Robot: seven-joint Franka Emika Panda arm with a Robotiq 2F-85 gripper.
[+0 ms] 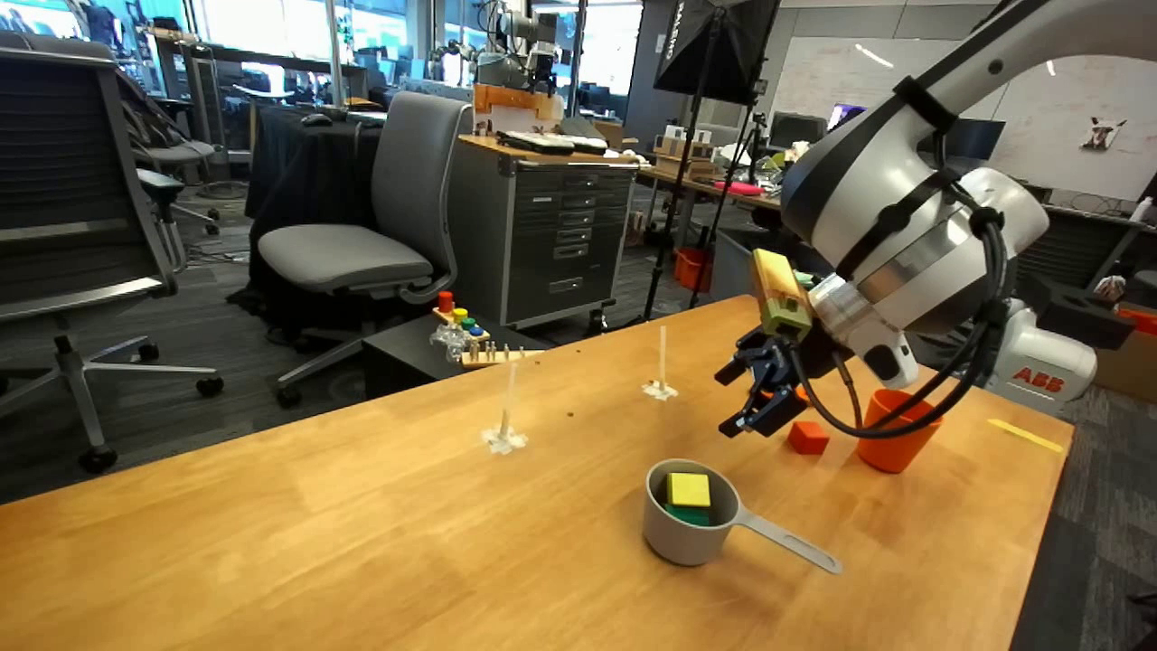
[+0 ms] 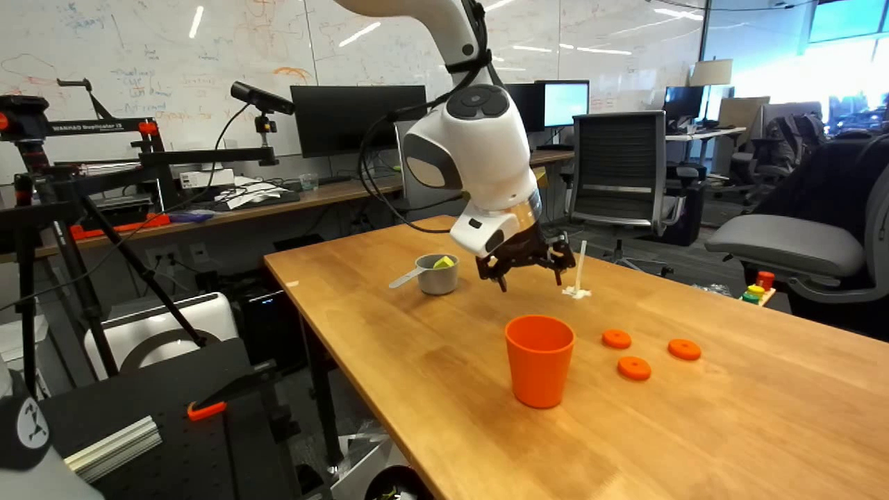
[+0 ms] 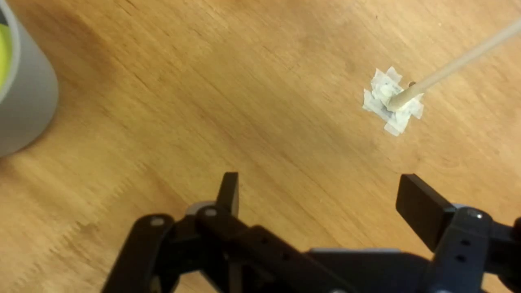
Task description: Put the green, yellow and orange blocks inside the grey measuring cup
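Observation:
The grey measuring cup (image 1: 673, 544) stands upright on the table, also seen in an exterior view (image 2: 439, 280) and cut off at the left of the wrist view (image 3: 30, 97). Inside it the yellow block (image 1: 690, 489) lies on top of the green block (image 1: 689, 515). The yellow block also shows in an exterior view (image 2: 443, 262) and the wrist view (image 3: 3, 53). The orange block (image 1: 807, 438) lies on the table beside an orange cup; elsewhere it is hidden or out of view. My gripper (image 1: 726, 402) is open and empty above the table, beside the measuring cup (image 3: 319, 179).
The orange cup (image 2: 539, 368) stands upright near several orange discs (image 2: 634, 368). Two thin upright sticks are taped to the table, one farther along (image 1: 507, 398) and one nearer my gripper (image 1: 663, 362), also in the wrist view (image 3: 447, 71). The measuring cup's handle (image 1: 791, 541) sticks out sideways.

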